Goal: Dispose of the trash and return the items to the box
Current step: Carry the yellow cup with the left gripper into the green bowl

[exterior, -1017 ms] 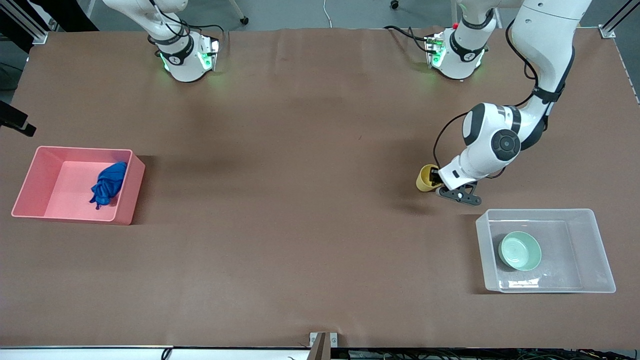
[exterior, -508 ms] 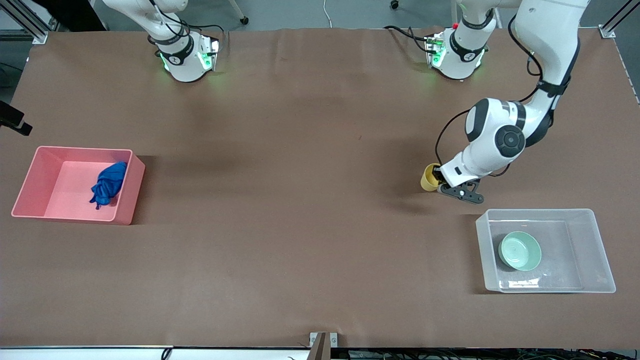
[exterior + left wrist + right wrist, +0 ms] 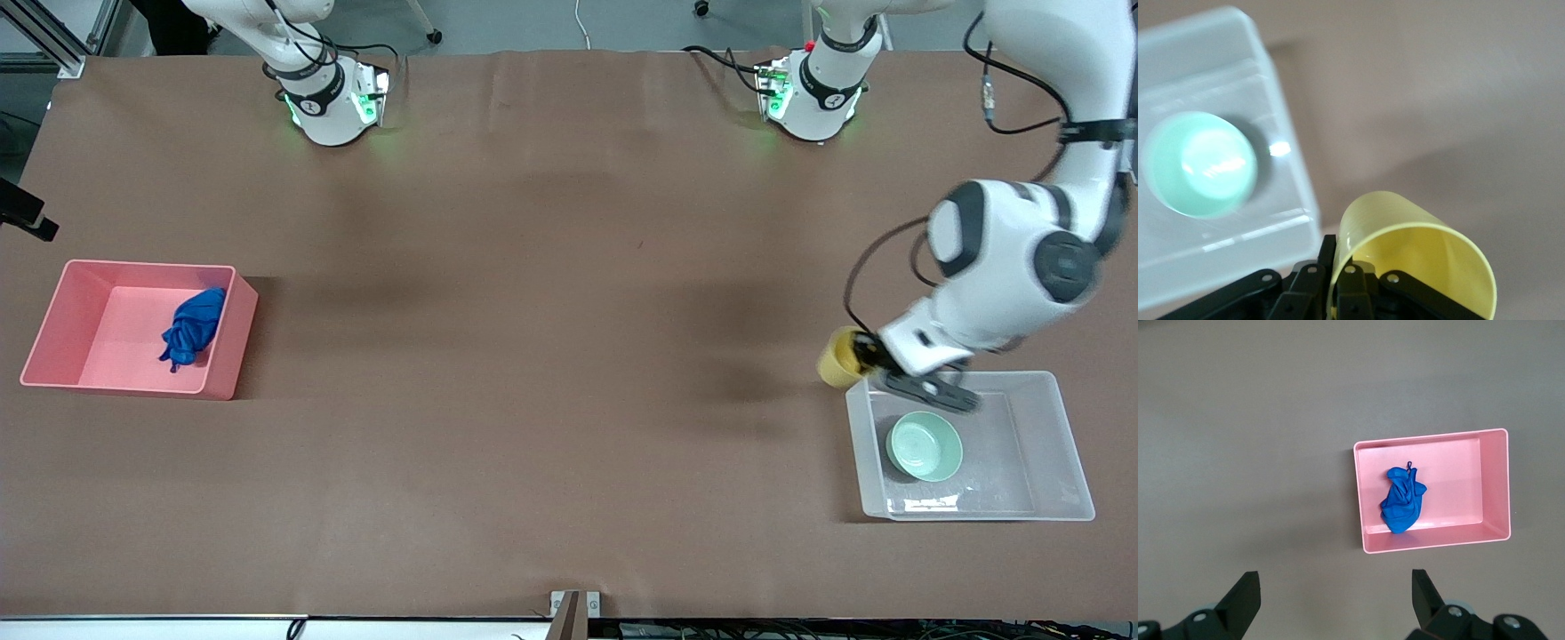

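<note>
My left gripper [image 3: 869,363] is shut on the wall of the yellow cup [image 3: 838,357], one finger inside and one outside. It holds the cup tilted in the air beside the corner of the clear box [image 3: 969,378]. In the left wrist view the cup [image 3: 1405,240] fills the space by the left gripper [image 3: 1338,259], next to the box wall [image 3: 1295,173]. The mint-green bowl [image 3: 925,446] lies in the box and shows in the left wrist view [image 3: 1200,165]. The blue cloth wad [image 3: 191,327] lies in the pink bin [image 3: 142,264]. My right gripper [image 3: 1336,590] is open, empty and high over the table.
The right wrist view shows the pink bin [image 3: 1431,545] with the blue wad [image 3: 1403,500] in it, well below. Both arm bases [image 3: 329,98] stand along the table's edge farthest from the front camera. A metal bracket [image 3: 573,604] sits at the nearest edge.
My left gripper has carried the yellow cup from the spot on the table toward the front camera and the left arm's end, up to the clear box's corner. The right arm has not visibly moved.
</note>
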{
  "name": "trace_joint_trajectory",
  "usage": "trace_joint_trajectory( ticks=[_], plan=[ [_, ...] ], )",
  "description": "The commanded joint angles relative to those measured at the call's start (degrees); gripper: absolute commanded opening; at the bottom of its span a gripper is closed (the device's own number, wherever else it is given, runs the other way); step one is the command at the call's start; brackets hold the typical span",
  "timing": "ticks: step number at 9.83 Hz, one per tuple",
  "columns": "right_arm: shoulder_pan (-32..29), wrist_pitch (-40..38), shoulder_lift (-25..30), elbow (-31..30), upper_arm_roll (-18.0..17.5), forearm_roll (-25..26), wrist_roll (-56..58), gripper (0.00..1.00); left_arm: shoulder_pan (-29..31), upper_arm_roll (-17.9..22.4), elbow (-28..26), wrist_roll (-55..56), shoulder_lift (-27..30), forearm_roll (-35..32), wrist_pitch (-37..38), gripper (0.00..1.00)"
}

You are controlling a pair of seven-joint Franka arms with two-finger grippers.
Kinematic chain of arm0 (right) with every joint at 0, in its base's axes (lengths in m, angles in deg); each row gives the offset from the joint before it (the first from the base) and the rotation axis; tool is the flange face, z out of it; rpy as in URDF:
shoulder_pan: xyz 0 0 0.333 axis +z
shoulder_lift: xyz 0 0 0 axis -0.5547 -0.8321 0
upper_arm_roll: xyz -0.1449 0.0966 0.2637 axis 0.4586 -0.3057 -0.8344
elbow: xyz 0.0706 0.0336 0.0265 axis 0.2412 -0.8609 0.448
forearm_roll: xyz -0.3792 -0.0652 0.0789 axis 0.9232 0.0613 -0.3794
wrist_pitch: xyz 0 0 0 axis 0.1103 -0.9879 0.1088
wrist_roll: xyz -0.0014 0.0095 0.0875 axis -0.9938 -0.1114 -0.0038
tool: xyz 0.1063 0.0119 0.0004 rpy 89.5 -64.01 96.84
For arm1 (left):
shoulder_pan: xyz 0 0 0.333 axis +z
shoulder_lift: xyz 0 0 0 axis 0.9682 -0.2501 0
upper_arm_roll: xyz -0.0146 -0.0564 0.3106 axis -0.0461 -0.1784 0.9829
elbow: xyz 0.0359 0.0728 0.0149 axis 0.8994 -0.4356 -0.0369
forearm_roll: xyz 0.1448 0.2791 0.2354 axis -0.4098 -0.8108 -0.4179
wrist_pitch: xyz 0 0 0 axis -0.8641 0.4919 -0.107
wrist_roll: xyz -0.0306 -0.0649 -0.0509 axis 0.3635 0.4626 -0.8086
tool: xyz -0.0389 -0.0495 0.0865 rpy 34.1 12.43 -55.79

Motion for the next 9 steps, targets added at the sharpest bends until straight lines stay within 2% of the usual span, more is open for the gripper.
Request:
trace_joint_trajectory(
  ticks=[1,3,4,7,8,9],
  plan=[
    [-0.3,-0.5,0.4,0.2,-0.3,0.7,0.5,1.00,-0.1,4.0,13.7,-0.7,-11.4,-0.2,1.6,0.00],
    [-0.2,-0.5,0.4,0.2,-0.3,0.6,0.4,1.00,0.0,8.2,20.1,-1.2,-18.8,0.1,1.6,0.00],
    [-0.1,-0.5,0.4,0.2,-0.3,0.6,0.3,1.00,0.1,9.6,21.3,-2.3,-21.3,1.5,0.9,0.00],
    [-0.1,-0.5,0.4,0.2,-0.3,0.4,0.4,1.00,1.4,10.7,20.6,-4.2,-24.2,3.7,0.9,0.03],
    [-0.2,-0.5,0.4,0.2,-0.3,0.3,0.5,1.00,1.5,10.7,20.6,-4.2,-24.7,3.7,0.6,0.13],
    [-0.2,-0.5,0.4,0.2,-0.3,0.3,0.5,1.00,1.5,10.7,20.6,-4.1,-24.4,3.7,0.5,0.63]
  ],
)
